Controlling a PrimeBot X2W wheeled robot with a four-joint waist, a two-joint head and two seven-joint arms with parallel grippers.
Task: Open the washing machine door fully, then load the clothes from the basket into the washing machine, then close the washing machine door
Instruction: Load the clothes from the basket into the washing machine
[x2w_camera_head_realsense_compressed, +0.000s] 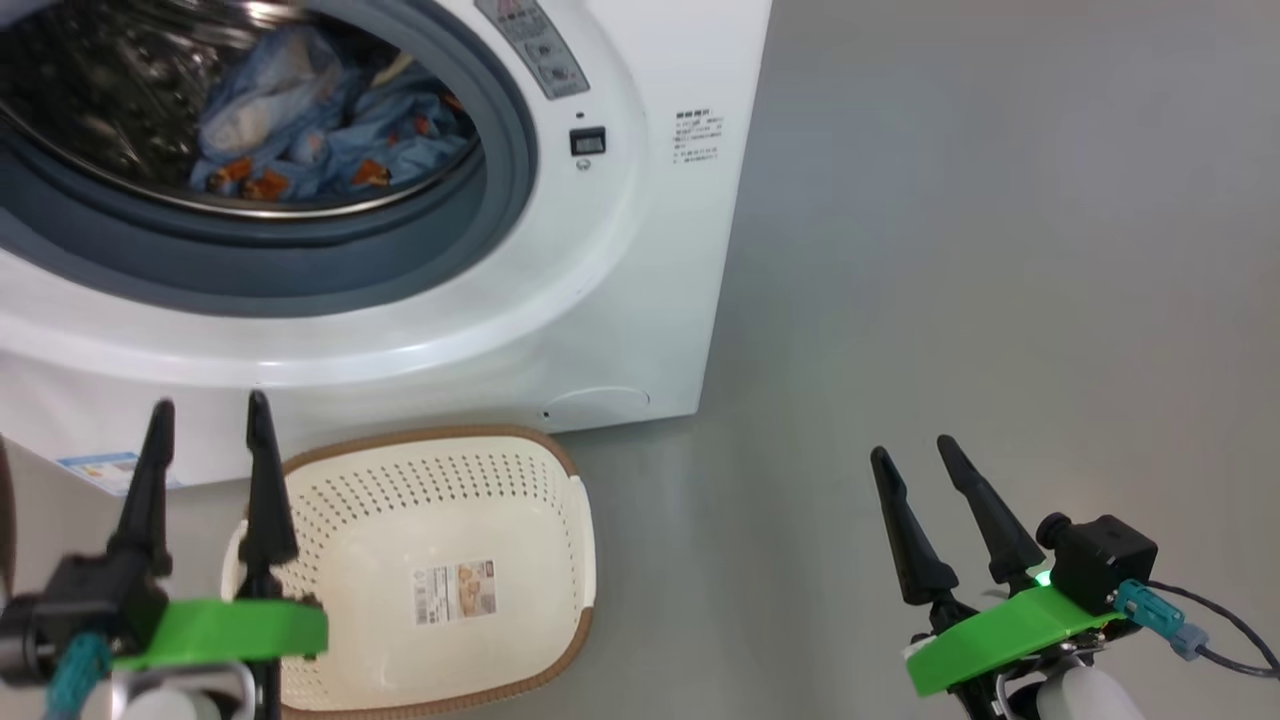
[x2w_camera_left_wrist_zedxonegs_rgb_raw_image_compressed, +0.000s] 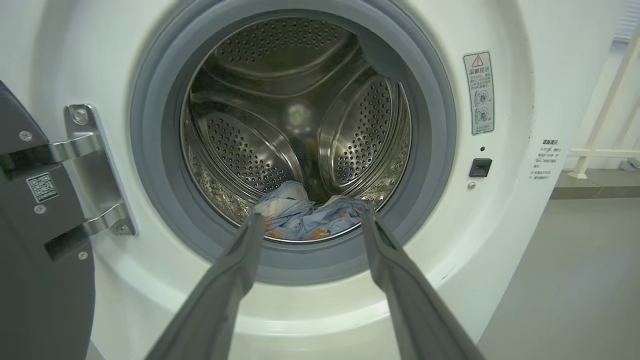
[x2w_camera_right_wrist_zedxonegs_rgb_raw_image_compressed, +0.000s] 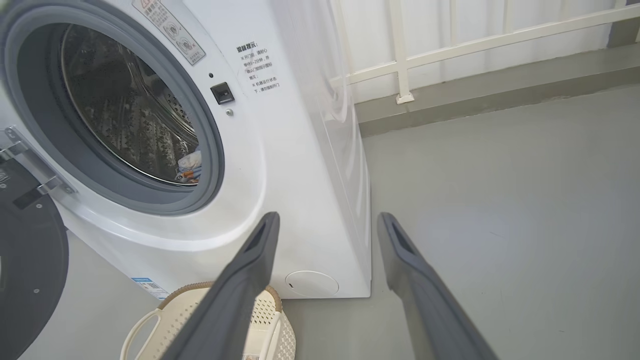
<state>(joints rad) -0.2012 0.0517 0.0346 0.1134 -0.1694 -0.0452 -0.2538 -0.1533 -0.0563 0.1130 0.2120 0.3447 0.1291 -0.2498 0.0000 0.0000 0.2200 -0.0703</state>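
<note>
- In front of the robot, the machine (x2w_camera_head_realsense_compressed: 640, 250) is being seen with its round mouth uncovered. The door (x2w_camera_left_wrist_zedxonegs_rgb_raw_image_compressed: 30, 250) is being held wide open at the left on its steel hinge (x2w_camera_left_wrist_zedxonegs_rgb_raw_image_compressed: 95, 165).
- Inside the drum (x2w_camera_left_wrist_zedxonegs_rgb_raw_image_compressed: 300, 100), the clothes (x2w_camera_head_realsense_compressed: 320, 140) are lying heaped at the bottom. They are blue pieces printed with orange-brown figures, with a paler piece among them. The heap is being ringed by the grey-blue gasket (x2w_camera_head_realsense_compressed: 300, 270).
- On the floor (x2w_camera_head_realsense_compressed: 1000, 250), just before the machine's front, the basket (x2w_camera_head_realsense_compressed: 420, 480) is sitting upright. Its bare solid bottom and the sticker (x2w_camera_head_realsense_compressed: 455, 590) there are being shown to the head camera.
- At the lower left of the head view, the left gripper (x2w_camera_head_realsense_compressed: 209, 402) is being held with its fingers spread and nothing clasped between them. One finger is overlapping the basket's left rim in that view. It is not touching the rim.
- In the left wrist view, the two fingers are being aimed at the lower edge of the drum's mouth, with the clothes showing between their tips.
- At the lower right of the head view, the right gripper (x2w_camera_head_realsense_compressed: 912, 448) is being held over bare floor, well apart from the basket and to the right of the machine. Its fingers are parted and nothing is being gripped.
- In the right wrist view, the machine's right front corner is being framed between the fingers, with the round flap (x2w_camera_right_wrist_zedxonegs_rgb_raw_image_compressed: 311, 283) low on the front. A white railing (x2w_camera_right_wrist_zedxonegs_rgb_raw_image_compressed: 450, 45) is standing beyond.
</note>
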